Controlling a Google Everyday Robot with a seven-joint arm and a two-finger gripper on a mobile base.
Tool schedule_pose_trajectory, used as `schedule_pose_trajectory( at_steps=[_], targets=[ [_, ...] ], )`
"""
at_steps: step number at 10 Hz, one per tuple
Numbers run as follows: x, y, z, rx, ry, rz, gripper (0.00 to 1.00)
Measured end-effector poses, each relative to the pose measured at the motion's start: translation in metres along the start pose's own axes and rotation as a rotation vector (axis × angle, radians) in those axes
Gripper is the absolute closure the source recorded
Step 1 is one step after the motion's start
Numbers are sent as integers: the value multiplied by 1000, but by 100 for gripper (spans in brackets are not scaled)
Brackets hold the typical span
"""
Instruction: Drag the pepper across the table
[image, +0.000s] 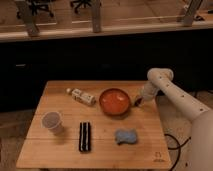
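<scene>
Where the white arm reaches down from the right, its gripper (137, 102) sits low over the wooden table (55, 150) near its right edge, just beside a red bowl (114, 101). Whether it grips anything I cannot tell, and I cannot make out the pepper there. A bottle (81, 96), cup (52, 121), dark bar (85, 136) and blue sponge (126, 136) lie well apart from it.

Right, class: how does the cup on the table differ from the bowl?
The cup is pale; the bowl is orange-red. The cup is narrow and taller for its width; the bowl is wide and shallow. The cup stands near the left edge, far from the claw, which sits close by the bowl's right rim. Both stand upright, open side up, on the table.
</scene>
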Motion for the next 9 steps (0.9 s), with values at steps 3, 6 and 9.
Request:
schedule_pose_trajectory(
  at_steps=[3,6,9],
  targets=[
    [0,0,0,0,0,0,100],
    [0,0,0,0,0,0,99],
    [0,0,0,0,0,0,95]
  ],
)
